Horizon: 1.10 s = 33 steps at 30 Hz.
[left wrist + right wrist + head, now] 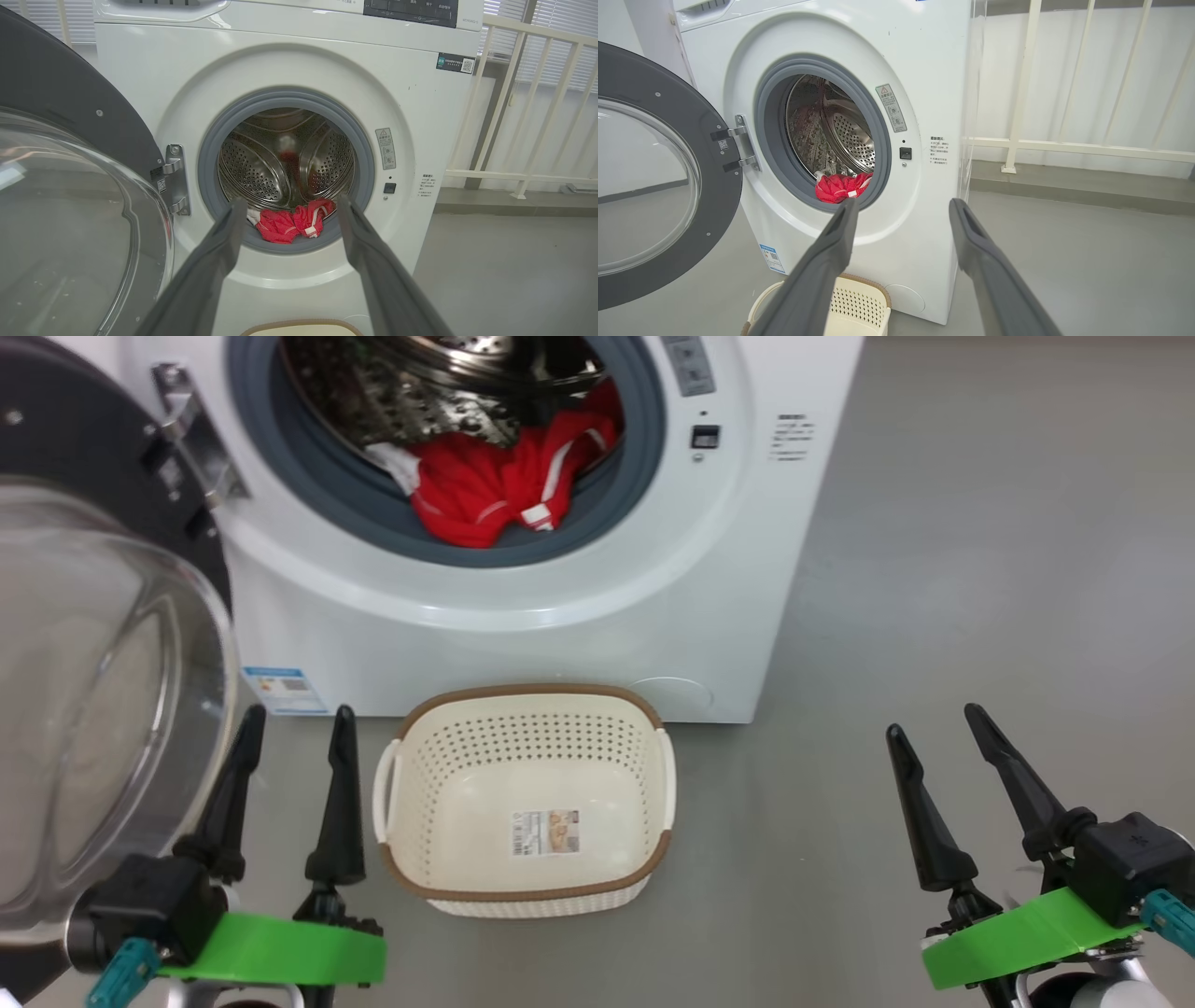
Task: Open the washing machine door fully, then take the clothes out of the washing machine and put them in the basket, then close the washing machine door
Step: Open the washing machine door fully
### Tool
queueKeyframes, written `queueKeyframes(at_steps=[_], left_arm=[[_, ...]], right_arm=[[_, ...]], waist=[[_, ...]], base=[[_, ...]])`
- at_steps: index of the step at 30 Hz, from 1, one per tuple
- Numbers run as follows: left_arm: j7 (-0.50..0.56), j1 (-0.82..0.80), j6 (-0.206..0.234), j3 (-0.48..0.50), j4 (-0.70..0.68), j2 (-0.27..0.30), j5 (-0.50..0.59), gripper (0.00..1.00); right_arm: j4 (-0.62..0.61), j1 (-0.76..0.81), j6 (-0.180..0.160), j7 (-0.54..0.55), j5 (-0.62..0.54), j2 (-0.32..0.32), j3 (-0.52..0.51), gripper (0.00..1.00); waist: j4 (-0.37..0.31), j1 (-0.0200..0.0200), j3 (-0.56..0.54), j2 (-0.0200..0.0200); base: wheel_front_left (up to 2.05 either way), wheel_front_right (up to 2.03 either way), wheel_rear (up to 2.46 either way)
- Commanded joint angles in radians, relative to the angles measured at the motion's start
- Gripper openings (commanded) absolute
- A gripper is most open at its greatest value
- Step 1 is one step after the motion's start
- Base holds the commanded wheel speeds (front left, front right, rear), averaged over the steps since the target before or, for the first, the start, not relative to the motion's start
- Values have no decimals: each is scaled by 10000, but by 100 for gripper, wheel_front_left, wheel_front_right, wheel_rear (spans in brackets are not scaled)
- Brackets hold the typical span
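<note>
The clothes (499, 485) lie in the mouth of the machine (523, 644), partly on the gasket (635, 476). The basket (532, 693) stands empty just before it. The left end effector (299, 711) and right end effector (934, 719) are released and hold nothing. The door (93, 709) hangs open close beside the left one, so a reach may knock it. The cloth may catch on the gasket or drop beside the basket. The floor (934, 569) is smooth and grey, with a pale railing (1017, 93) beyond the machine.
</note>
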Motion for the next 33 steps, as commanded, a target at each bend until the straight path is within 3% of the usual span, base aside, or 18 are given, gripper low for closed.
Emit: queueKeyframes(at_steps=[1, 14, 33], left_arm=[[84, 23, -18, 329, -295, 194, -127, 100], [233, 880, 297, 462, -403, 157, -321, 100], [280, 2123, 398, 413, -668, 492, -270, 100]], right_arm=[[-266, -28, 63, -116, 44, 9, 120, 100], [-525, 547, 63, -445, 62, 9, -442, 100], [-1281, 1610, 63, -359, 148, 9, -921, 100]], waist=[[-462, 0, -110, 0], [-1388, 0, -442, 0], [-1807, 0, -1111, 0]], base=[[0, 0, 0], [0, 0, 0], [0, 0, 0]])
